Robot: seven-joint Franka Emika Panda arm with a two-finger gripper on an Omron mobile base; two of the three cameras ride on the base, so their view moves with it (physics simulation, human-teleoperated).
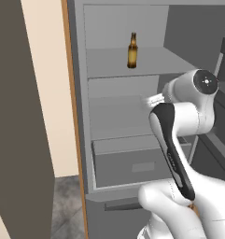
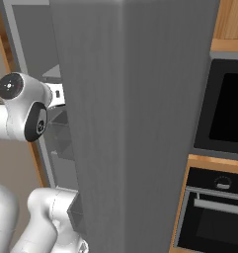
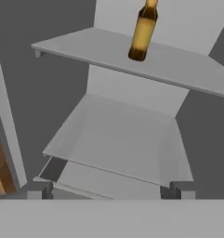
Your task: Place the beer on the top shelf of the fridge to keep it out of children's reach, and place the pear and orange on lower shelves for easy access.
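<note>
Left base view: the fridge (image 1: 81, 116) stands open, its grey inside facing the camera. The beer (image 1: 132, 50) stands upright on the top shelf (image 1: 151, 63), near the middle of the board and toward its front edge. Below it is a bare lower shelf (image 1: 116, 119), and under that the boxy drawer (image 1: 132, 163). The white arm (image 1: 179, 140) rises from the lower right and bends toward the fridge, its upper joint level with the space between the top shelf and the lower shelf. A tall brown-grey panel (image 1: 18, 121) fills the left side, with a cream wall (image 1: 51, 84) beside it and a grey tiled floor (image 1: 67, 205) below.

Right base view: the fridge door (image 2: 135, 123), a broad grey slab, stands open across the middle. The arm shows at the left, reaching into the fridge behind the door. To the right are a black oven (image 2: 217, 217) and another dark appliance (image 2: 229, 106) set in wooden cabinets.

Hand view: the gripper (image 3: 111, 190) points into the fridge with its two fingertips (image 3: 36, 189) spread wide, holding nothing. The beer stands on the top shelf at the top of the view, well apart from the gripper. The lower shelf lies just ahead of the fingertips.
</note>
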